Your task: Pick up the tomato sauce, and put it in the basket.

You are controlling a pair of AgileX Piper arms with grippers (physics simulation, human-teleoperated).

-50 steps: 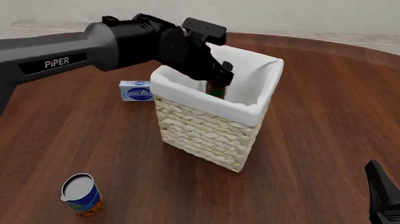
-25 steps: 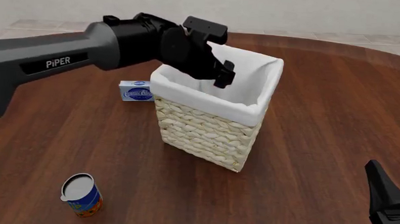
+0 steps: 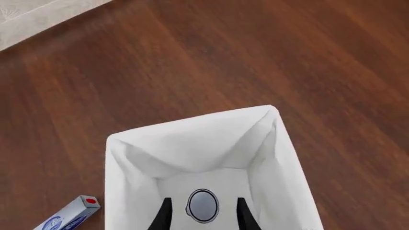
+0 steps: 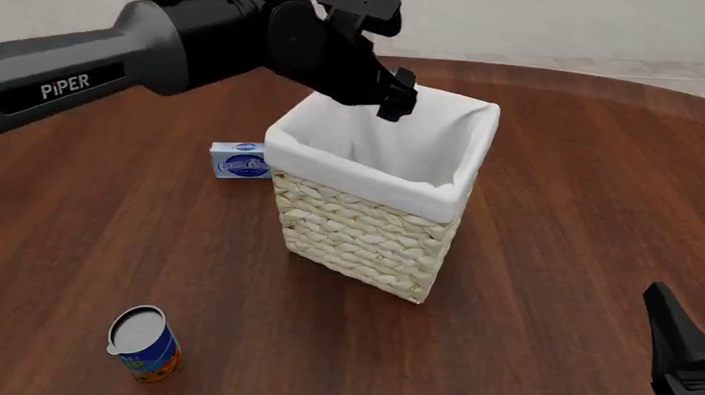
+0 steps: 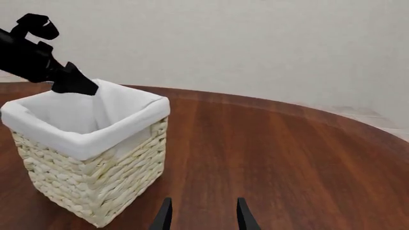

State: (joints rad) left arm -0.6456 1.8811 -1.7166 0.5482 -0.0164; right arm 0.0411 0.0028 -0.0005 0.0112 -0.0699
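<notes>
Now that your left gripper (image 4: 395, 94) has let go and risen above the basket (image 4: 369, 225) with its fingers apart and empty, the tomato sauce (image 3: 202, 205) stands on the lined bottom, so the task looks done while your right gripper (image 5: 201, 215) idles open.

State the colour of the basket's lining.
White, over pale cream wicker; the basket shows it best in the front view.

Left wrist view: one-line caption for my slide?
Open left gripper above the basket, tomato sauce standing inside.
</notes>
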